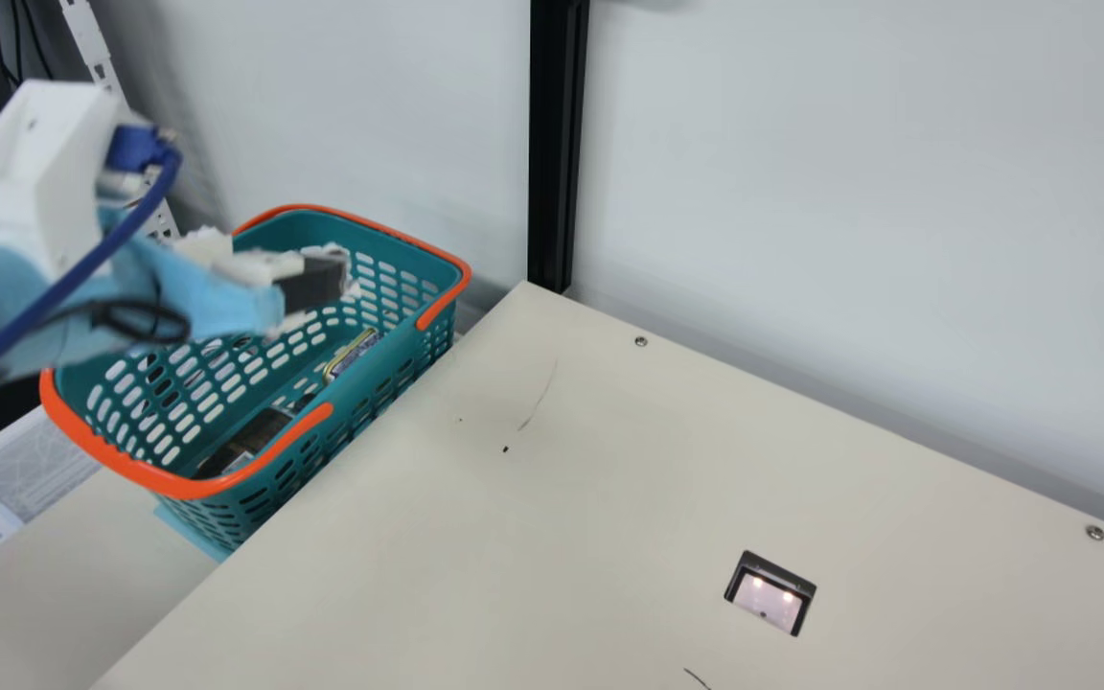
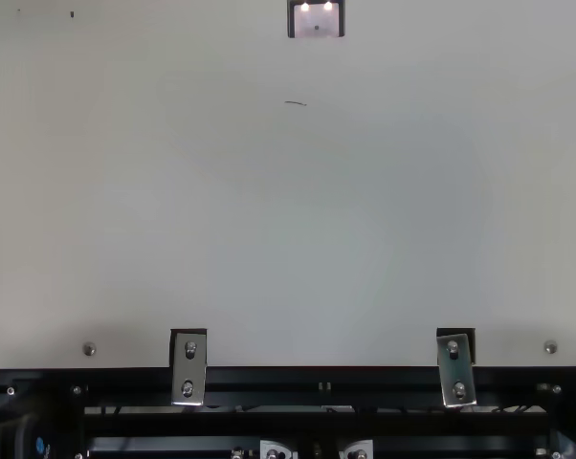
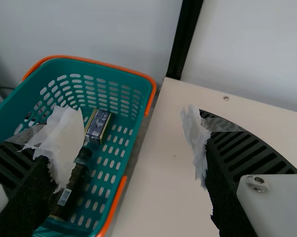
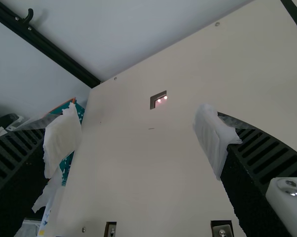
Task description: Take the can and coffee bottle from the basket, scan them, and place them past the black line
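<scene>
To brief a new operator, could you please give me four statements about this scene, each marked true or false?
1. The can and bottle are both inside the basket. True.
2. The left hand grips the can. False: it is open and empty.
3. The scanner window is set into the table. True.
4. The basket stands over the scanner window. False: it is by the table's edge, away from the window.
</scene>
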You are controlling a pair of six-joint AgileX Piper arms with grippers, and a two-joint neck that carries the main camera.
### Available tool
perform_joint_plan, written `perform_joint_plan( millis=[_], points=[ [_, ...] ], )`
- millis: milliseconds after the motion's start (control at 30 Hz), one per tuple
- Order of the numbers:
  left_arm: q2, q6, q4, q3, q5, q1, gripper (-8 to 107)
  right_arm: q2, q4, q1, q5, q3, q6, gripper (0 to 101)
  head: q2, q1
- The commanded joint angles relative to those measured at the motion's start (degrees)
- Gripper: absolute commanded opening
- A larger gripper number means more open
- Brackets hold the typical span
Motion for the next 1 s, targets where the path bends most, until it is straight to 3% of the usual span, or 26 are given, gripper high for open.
perform_joint_plan(
  millis=[0, 200, 467, 700, 900, 967],
  points=[
    [11.5, 10.9, -7.6, -9.6, 3.3, 6.0, 90, 0.0, 0.0, 0.0, 0.0, 0.0, 0.0, 101, 1.1, -1.8],
    [24.6, 23.0, -15.9, -23.5, 14.1, 16.4, 90, 0.0, 0.0, 0.0, 0.0, 0.0, 0.0, 101, 1.1, -1.8],
    [39.2, 25.1, -12.0, -38.3, 24.5, 20.3, 90, 0.0, 0.0, 0.0, 0.0, 0.0, 0.0, 101, 1.1, -1.8],
    [49.6, 27.2, -8.4, -46.2, 29.5, 18.9, 90, 0.0, 0.0, 0.0, 0.0, 0.0, 0.0, 101, 1.1, -1.8],
    [56.8, 31.6, -8.0, -50.1, 30.4, 17.8, 90, 0.0, 0.0, 0.0, 0.0, 0.0, 0.0, 101, 1.1, -1.8],
    [55.5, 31.1, -7.9, -49.9, 30.4, 17.8, 90, 0.0, 0.0, 0.0, 0.0, 0.0, 0.0, 101, 1.1, -1.8]
  ],
)
